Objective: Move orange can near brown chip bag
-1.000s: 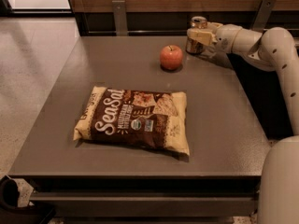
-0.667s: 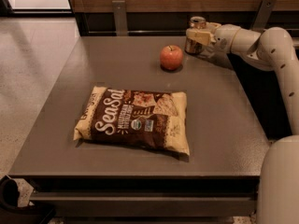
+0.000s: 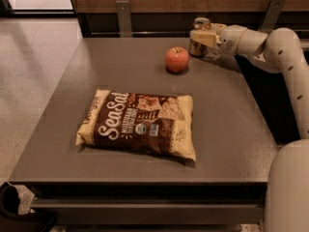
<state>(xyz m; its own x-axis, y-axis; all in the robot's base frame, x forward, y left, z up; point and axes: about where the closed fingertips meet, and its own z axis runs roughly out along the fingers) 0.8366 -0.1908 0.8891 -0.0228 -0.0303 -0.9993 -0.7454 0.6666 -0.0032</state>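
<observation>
You have the grey table [image 3: 227,129] in front of you, and the robot's arm [image 3: 270,45] reaches in from 3 o'clock toward its far right corner. The brown chip bag [image 3: 140,124] lies flat just left of the table's middle, well apart from everything else. The red apple [image 3: 177,59] sits at about 12 o'clock from the bag. The orange can [image 3: 197,49] stands upright at 1 o'clock on the table, near the apple's right side. The gripper [image 3: 199,36] is at the can, one finger [image 3: 205,36] across its front; it looks clamped on the can.

By my reading you are at the grasp, with the carry not yet begun. Next, lift clear and travel toward 7 o'clock. Pass over or around the apple, then set the can down beside the bag.
</observation>
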